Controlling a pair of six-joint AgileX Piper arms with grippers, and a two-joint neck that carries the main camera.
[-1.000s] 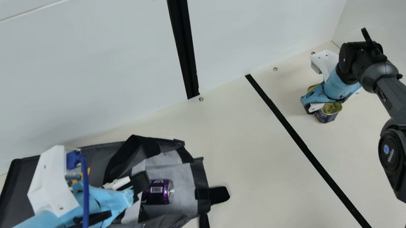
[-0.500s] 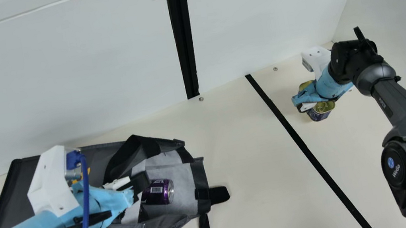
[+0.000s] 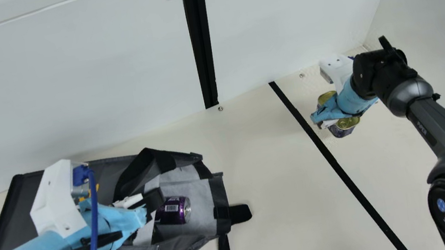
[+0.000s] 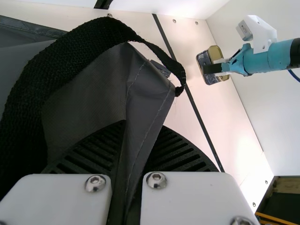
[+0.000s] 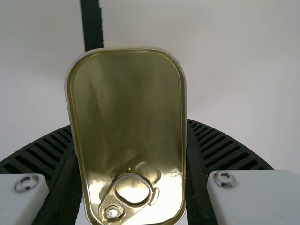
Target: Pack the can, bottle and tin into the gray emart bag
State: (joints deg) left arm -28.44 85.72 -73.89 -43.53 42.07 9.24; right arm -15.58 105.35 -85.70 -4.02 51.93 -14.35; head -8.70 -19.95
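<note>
- Right gripper (image 5: pixel 129 126), parted to the tin (image 3: pixel 344 125)'s width, clamps its sides; keep it level.
- Bag (image 3: pixel 217 192) lies well left of that; left gripper (image 4: pixel 140 129), pinching its cloth (image 4: pixel 149 105), should brace it.

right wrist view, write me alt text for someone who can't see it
The right hand holds a tin between its black ribbed fingers, its gold lid and pull tab facing the camera. Behind lie the cream table and a black strip.
</note>
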